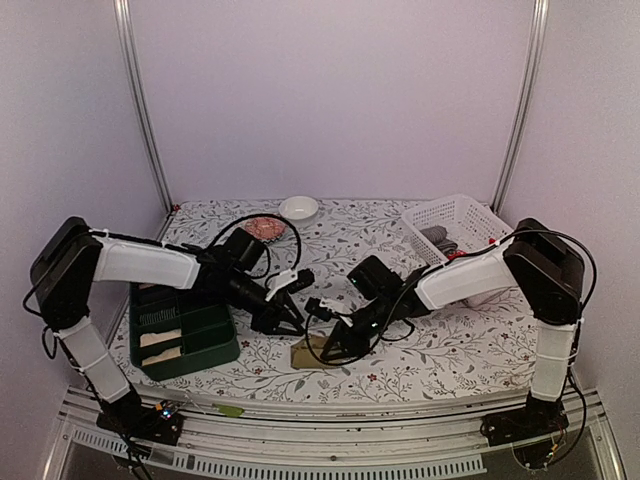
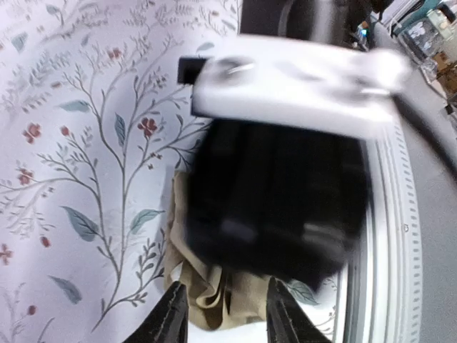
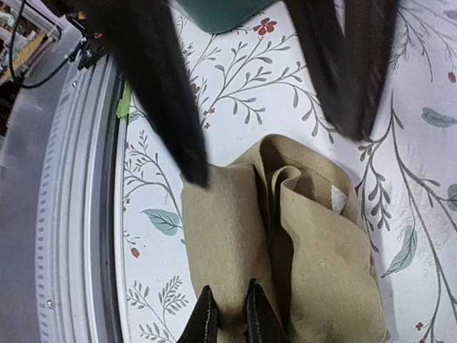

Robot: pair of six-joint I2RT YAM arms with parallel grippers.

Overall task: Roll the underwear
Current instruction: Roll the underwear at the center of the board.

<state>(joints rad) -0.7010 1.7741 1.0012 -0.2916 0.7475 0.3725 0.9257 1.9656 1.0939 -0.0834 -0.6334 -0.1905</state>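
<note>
The khaki underwear [image 3: 314, 257] lies crumpled on the floral table [image 3: 428, 86] near its front edge, pinched by the nearly closed fingers of the right gripper [image 3: 230, 314]. The left gripper [image 2: 227, 314] stands spread over the cloth, crowding close. A green tray [image 1: 190, 362] sits to the left and a white basket [image 1: 440, 210] far back.

1. No text, brand, number or sign can be read in any of the three views.
2. A small white tag [image 3: 338, 200] is seen on the khaki underwear [image 3: 321, 271] in the right wrist view, but nothing on it can be made out.
</note>
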